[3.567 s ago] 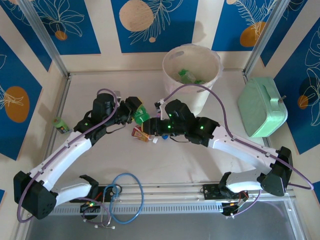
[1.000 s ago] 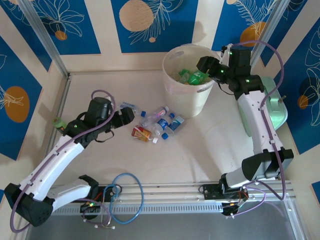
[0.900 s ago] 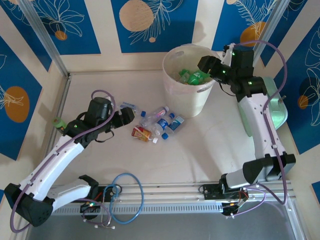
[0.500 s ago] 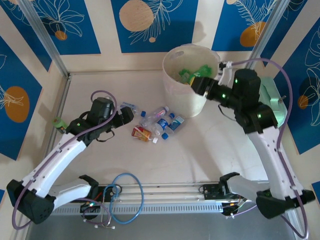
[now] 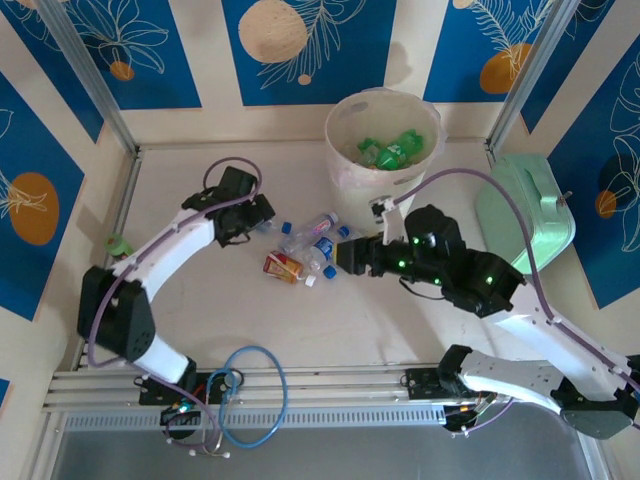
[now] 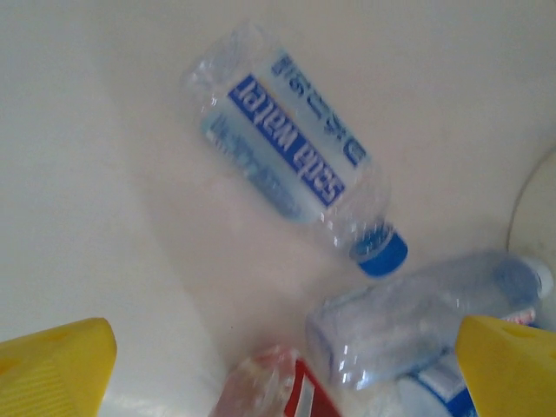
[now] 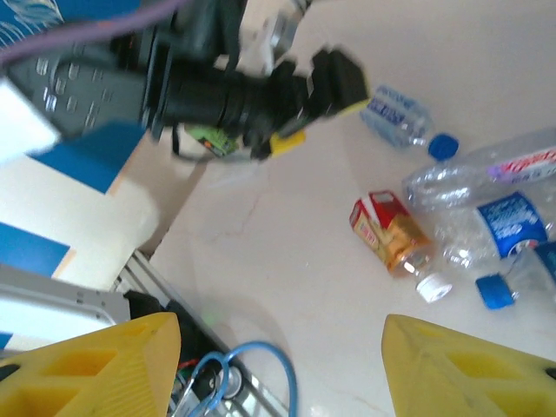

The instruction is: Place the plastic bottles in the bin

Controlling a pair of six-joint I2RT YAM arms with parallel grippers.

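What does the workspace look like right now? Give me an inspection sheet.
Surface: pale table, mostly bare.
Job's things: green bottles in the bin; loose bottles clustered mid-table; stray green bottle at the left edge.
Clutter: mint-green case.
Grippers: left gripper open over the soda water bottle; right gripper open, empty.
Cables: blue cable looped at the near edge.
Surroundings: blue patterned wall panels.
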